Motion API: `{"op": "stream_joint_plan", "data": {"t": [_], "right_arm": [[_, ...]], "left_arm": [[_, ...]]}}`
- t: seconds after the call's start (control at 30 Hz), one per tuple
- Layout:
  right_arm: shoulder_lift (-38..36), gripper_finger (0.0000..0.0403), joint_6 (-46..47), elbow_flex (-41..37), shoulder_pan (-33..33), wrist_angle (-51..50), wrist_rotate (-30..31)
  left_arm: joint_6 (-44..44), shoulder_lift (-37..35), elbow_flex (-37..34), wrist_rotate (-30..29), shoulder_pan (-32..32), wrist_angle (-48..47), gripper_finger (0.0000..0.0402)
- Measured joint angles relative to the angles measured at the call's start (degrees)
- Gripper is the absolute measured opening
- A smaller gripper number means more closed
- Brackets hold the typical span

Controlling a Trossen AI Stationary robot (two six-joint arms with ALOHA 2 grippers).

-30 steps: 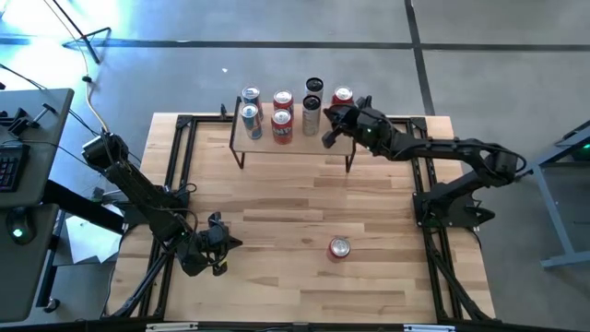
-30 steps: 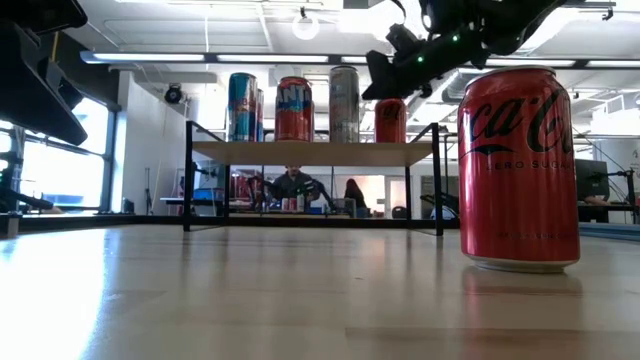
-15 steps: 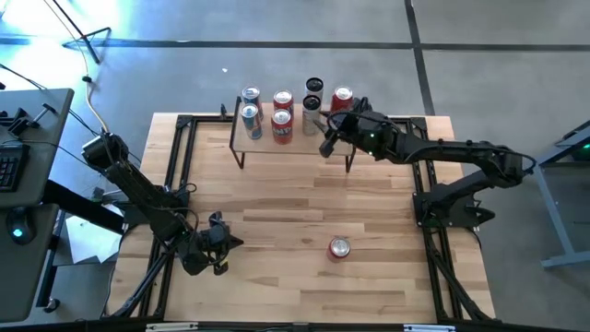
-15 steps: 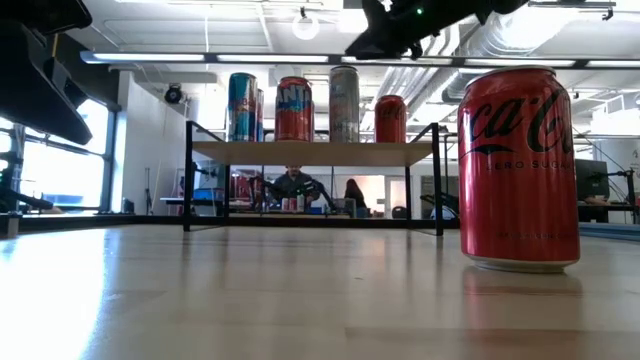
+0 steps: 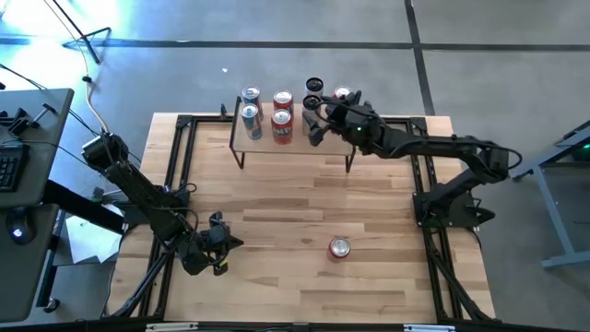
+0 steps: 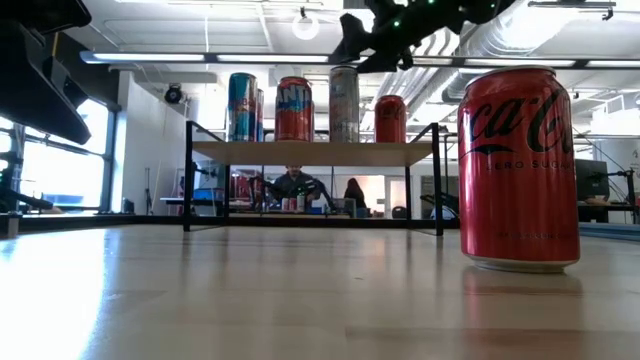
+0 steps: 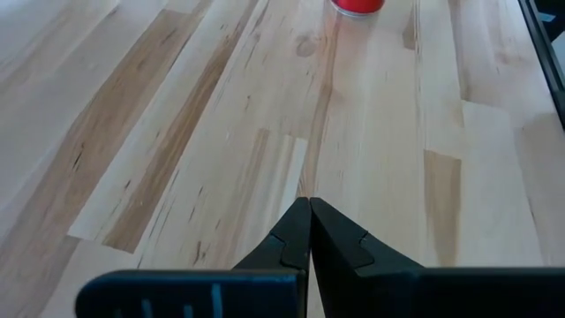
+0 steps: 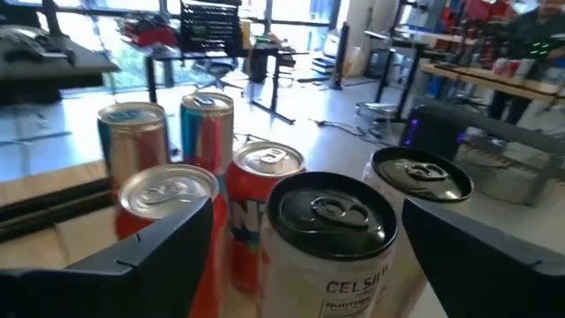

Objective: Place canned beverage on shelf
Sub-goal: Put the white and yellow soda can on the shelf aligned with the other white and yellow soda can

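The right gripper (image 5: 314, 121) hangs above the small raised shelf with a light wooden top and thin black wire legs (image 5: 323, 140) at the middle of the desk's far edge, its two dark fingers (image 8: 141, 252) spread wide on either side of a tall white can with a black lid (image 8: 328, 256), whose label reads "CELSIUS" only in part; the fingers stand apart from the can's sides and grasp nothing. In the low view this gripper (image 6: 352, 48) sits just over the top of that tall can (image 6: 344, 103).

Beside the tall can on the shelf stand two red cans with silver lids (image 8: 265, 212), one showing part of a white letter, and to the left of them two blue-and-red cans (image 8: 208, 132). A second black-lidded can (image 8: 422, 190) stands just behind the tall one. In the low view a red can on the shelf (image 6: 294, 108) bears letters that look like "ANT", and another small red can (image 6: 390, 119) stands toward the shelf's right end.

A red Coca-Cola can (image 6: 519, 168) reading "ZERO SUGAR" stands upright on the light wooden desk (image 5: 277, 212), near the front edge and right of the middle, well apart from the shelf.

The left gripper (image 5: 224, 244) rests low near the desk's front-left corner, its fingertips (image 7: 296, 231) pressed together and holding nothing.
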Motion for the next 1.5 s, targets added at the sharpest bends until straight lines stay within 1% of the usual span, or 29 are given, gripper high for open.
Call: {"op": "stream_joint_plan", "data": {"t": [0.13,0.3,0.5,0.7,0.83,1.03,1.33,1.5], "right_arm": [[0.97,0.0355,-1.02,0.72,-0.01,0.06,2.23],[0.97,0.0355,-0.13,0.72,-0.28,0.08,4.8],[0.97,0.0355,1.81,0.74,-1.14,-0.97,4.1],[0.97,0.0355,2.63,0.74,-2.0,-1.03,0.38],[0.97,0.0346,3.03,0.74,-2.89,-1.24,-0.7],[0.97,0.031,4.0,0.74,-3.6,-1.26,-3.75],[0.97,0.0251,3.88,0.74,-5.08,-1.93,-10.56],[0.92,0.0236,3.91,0.76,-7.03,-2.11,-14.89]], "left_arm": [[-0.02,-0.02,0.0,0.0,0.0,0.0,0.0],[-0.03,-0.01,0.0,0.01,0.0,0.0,0.0],[-0.31,-0.02,0.0,0.02,0.0,-0.01,0.0],[-0.34,-0.02,0.0,0.02,0.0,-0.02,0.0],[-0.35,-0.02,0.0,0.02,0.0,-0.02,0.0],[-0.35,-0.01,0.0,0.02,0.0,-0.02,0.0],[-0.36,-0.02,0.0,0.02,0.0,-0.03,0.0],[-0.36,0.0,0.0,0.02,0.0,-0.02,0.0]]}}
